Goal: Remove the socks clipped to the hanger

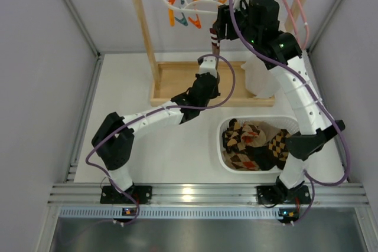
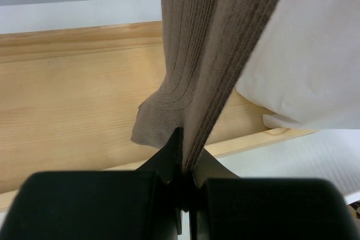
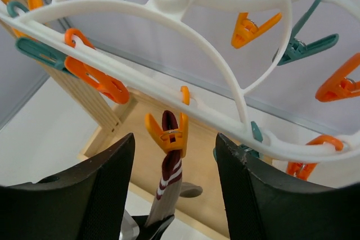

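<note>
The left claw pinches the hanging brown sock low down; the right claw gapes around its orange clip. The sock seems soft, light and stretchy: squeeze the clip, don't yank.

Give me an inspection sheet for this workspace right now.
Surface: white tabletop carrying wooden rack and white plastic basket.
Job's things: one brown ribbed sock hangs from an orange clip on the white plastic ring hanger; argyle socks lie in the basket.
Clutter: white garment and pink wire hanger at the rack.
Hands: left hand shut on the sock's lower part; right hand open, flanking the clip.
Cables: purple cables loop along both arms.
Surroundings: grey walls, metal rail.
</note>
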{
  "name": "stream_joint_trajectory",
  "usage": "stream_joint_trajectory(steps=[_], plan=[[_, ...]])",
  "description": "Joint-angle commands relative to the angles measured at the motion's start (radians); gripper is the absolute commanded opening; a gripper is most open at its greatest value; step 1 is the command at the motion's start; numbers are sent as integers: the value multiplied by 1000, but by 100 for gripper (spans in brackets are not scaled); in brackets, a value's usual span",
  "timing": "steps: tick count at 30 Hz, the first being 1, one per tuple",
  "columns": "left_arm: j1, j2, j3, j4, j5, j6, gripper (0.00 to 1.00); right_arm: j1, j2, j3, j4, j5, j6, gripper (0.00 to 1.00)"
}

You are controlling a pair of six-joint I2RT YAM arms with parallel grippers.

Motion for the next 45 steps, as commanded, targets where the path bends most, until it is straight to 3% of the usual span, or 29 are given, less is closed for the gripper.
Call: stream_joint_trajectory(steps=[1,12,16,22,28,45], plan=[[7,-13,1,13,29,8,0,-8,24,46,41,-42,-31,57],[12,2,5,13,47,10,0,-18,64,52,121,-33,-44,49],[12,1,5,13,53,8,0,-18,38,32,126,-18,-40,55],[13,4,11,13,61,5,0,-18,-83,-78,166,10,-49,57],[13,4,13,13,67,-4,0,-16,-107,-76,153,-7,-50,57],[13,-9,7,13,64,8,0,8,-12,9,150,-75,-50,55]])
